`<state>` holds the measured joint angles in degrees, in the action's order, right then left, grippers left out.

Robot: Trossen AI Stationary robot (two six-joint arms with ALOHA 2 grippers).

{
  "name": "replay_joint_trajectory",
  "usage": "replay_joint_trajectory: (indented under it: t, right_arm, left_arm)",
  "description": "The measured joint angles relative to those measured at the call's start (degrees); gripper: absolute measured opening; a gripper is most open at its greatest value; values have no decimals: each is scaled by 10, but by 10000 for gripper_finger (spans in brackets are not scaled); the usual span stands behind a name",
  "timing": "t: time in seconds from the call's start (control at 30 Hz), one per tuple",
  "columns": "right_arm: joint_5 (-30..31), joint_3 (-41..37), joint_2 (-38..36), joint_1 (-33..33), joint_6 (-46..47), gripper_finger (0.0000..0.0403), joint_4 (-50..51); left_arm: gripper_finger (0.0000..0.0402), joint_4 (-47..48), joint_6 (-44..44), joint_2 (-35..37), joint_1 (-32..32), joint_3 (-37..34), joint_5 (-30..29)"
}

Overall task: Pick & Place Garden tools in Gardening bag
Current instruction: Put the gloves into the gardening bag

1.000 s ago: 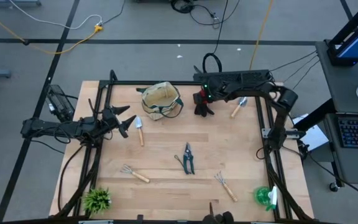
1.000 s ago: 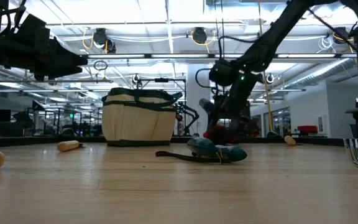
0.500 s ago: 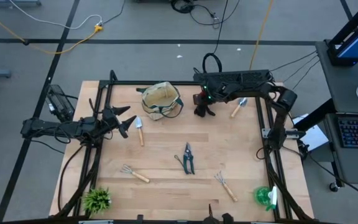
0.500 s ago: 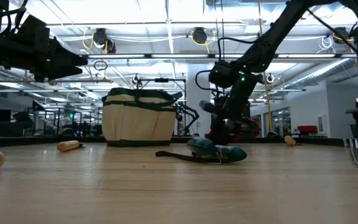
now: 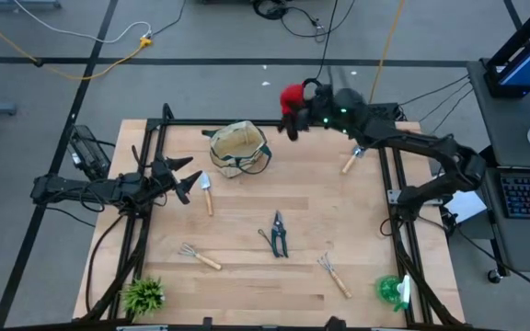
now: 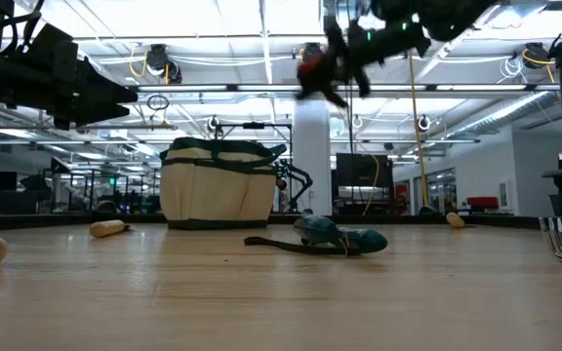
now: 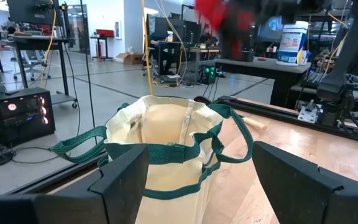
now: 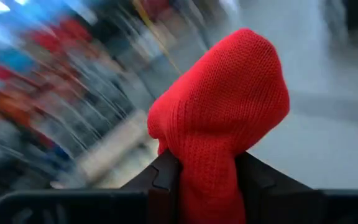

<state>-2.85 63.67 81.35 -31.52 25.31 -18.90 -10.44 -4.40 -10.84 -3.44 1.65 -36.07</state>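
From above: right gripper clenched on the red-and-black gloves, lifted over the table's far edge, just right of the gardening bag and apart from it. Left gripper, fingers spread and holding nothing, near the table's left side beside a trowel. Loose on the table: pruning shears mid-table, a hand rake front left, a second rake front right, another wooden-handled tool far right, green spray bottle at the front right corner, small plant at the front left corner. From table height: gloves high in the air, above and right of the bag; shears flat on the wood. Left wrist: bag upright, mouth open, dead ahead between the parted fingers; gloves blurred above its far side. Right wrist: red knit gloves pinched between both fingers, bulging out past them.
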Motion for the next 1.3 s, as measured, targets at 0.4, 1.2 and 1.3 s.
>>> replay_joint_trajectory:
  t: [0.4, 1.2, 1.3]
  right_arm:
    - [-105, 142, 107, 77, -269, 76, -157]
    - [-139, 312, 350, 91, -494, 76, 8]
    - [-139, 312, 367, 92, -506, 76, 13]
  left_arm:
    - [294, -1, -11, 0, 0, 0, 0]
    - [294, -107, -111, 0, 0, 0, 2]
    - [294, -107, -111, 0, 0, 0, 2]
